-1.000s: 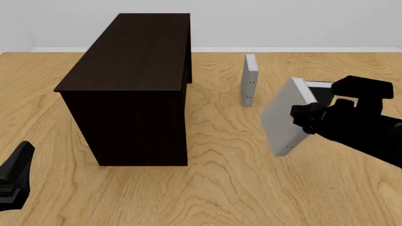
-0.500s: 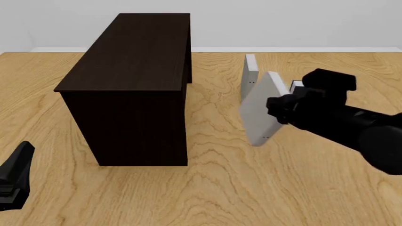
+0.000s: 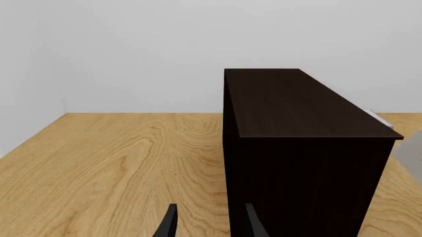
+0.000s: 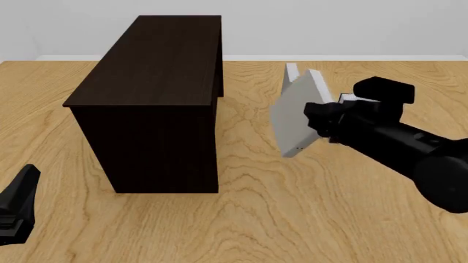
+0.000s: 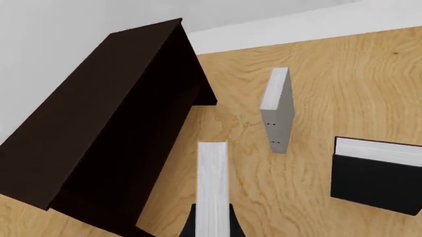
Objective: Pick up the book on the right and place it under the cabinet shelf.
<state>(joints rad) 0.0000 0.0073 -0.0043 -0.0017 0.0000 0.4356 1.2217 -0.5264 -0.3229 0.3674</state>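
- Left wrist view: the left gripper (image 3: 207, 224) shows only two finger tips spread apart with nothing between them, idle beside the cabinet (image 3: 297, 143) on the counter (image 3: 118, 158).
- Front view: the right gripper (image 4: 321, 123) pinches the book (image 4: 295, 118), tilted in the air between the cabinet and a second grey book (image 4: 291, 70). To do this well, I would level the book before sliding it toward the opening.
- Right wrist view: the book's white page edge sits clamped between the fingers; a black book (image 5: 377, 175) lies nearby.
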